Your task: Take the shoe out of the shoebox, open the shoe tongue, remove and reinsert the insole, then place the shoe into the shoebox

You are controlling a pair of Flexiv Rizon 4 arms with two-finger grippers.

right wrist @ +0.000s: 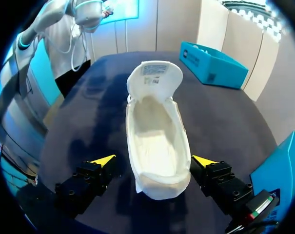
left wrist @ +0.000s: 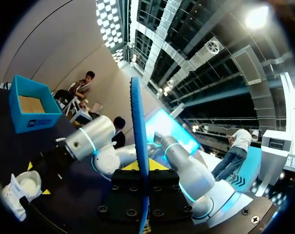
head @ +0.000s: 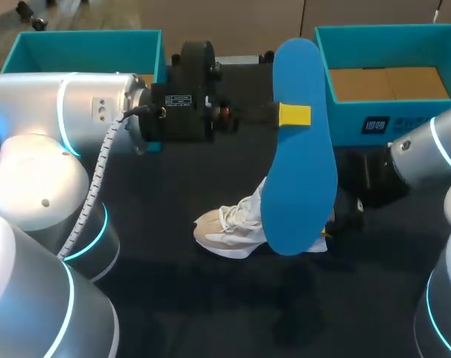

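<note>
The head camera looks down from above and behind on the dark table [head: 173, 298]. The left wrist camera tilts upward along the raised insole [left wrist: 139, 146]; the right one hovers close over the shoe [right wrist: 157, 141], which all three catch

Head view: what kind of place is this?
Probably a robot practice bench: the left gripper holds up a blue insole, a white shoe lies on the dark table, with teal shoeboxes behind.
</note>
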